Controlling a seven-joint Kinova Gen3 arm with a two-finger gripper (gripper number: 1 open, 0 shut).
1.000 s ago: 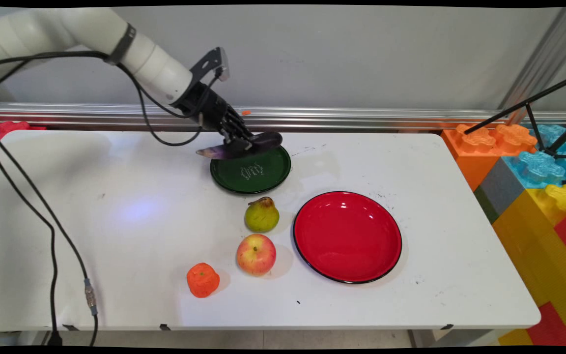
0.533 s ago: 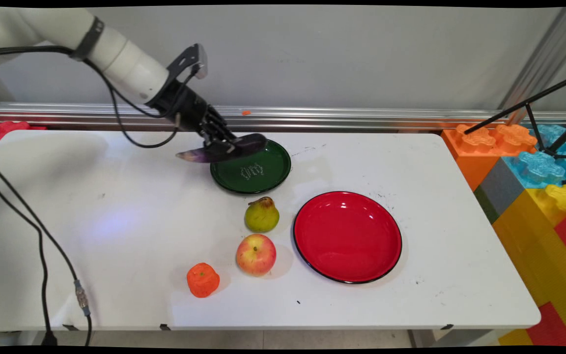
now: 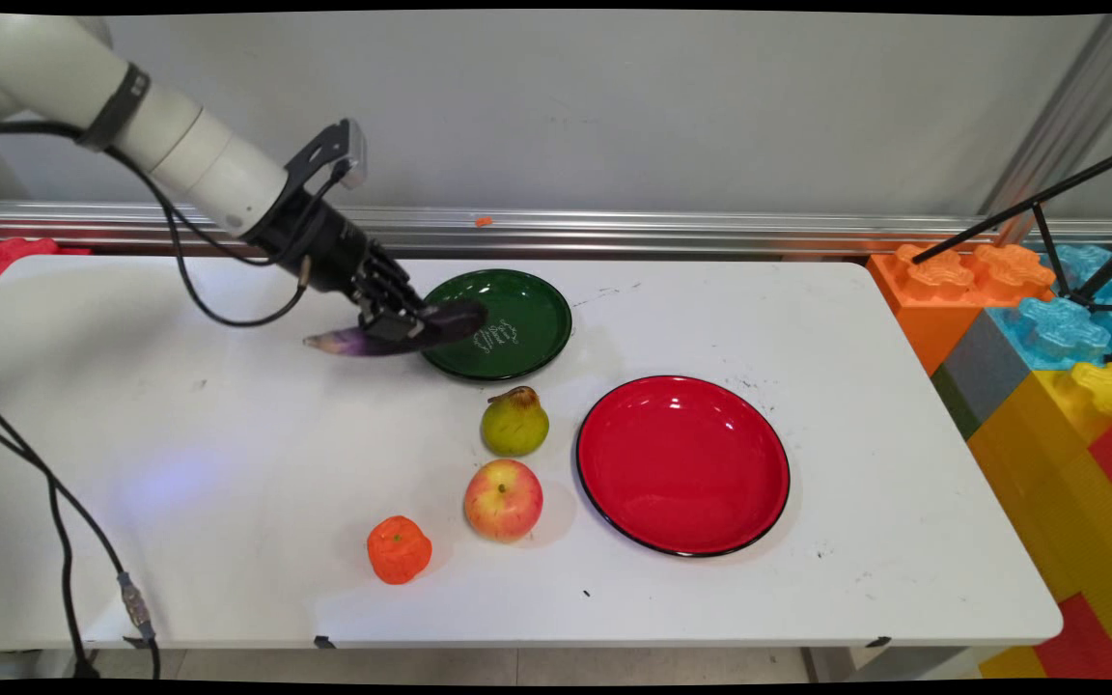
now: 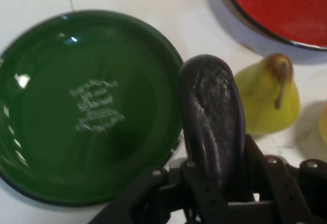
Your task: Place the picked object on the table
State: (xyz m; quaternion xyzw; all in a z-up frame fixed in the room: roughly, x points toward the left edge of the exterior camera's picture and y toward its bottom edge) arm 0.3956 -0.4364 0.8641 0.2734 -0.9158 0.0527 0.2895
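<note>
My gripper [image 3: 390, 324] is shut on a dark purple eggplant [image 3: 400, 333], held lying sideways well above the table at the left rim of the green plate [image 3: 517, 314]. In the hand view the eggplant [image 4: 213, 112] sticks out from between the fingers, beside the green plate [image 4: 46, 132] and close to the pear [image 4: 268, 101]. The eggplant's dark end overlaps the plate's left edge; its paler tip points left over the bare table.
A green-yellow pear [image 3: 514, 423], a red-yellow apple [image 3: 503, 499] and an orange fruit [image 3: 399, 549] lie in front of the green plate. A large red plate [image 3: 682, 465] sits to the right. Coloured toy blocks [image 3: 1058, 367] stand off the table's right end. Black cables [image 3: 54, 502] hang at left.
The gripper has carried the eggplant leftward, from over the green plate's back rim to its left edge, uncovering most of the plate.
</note>
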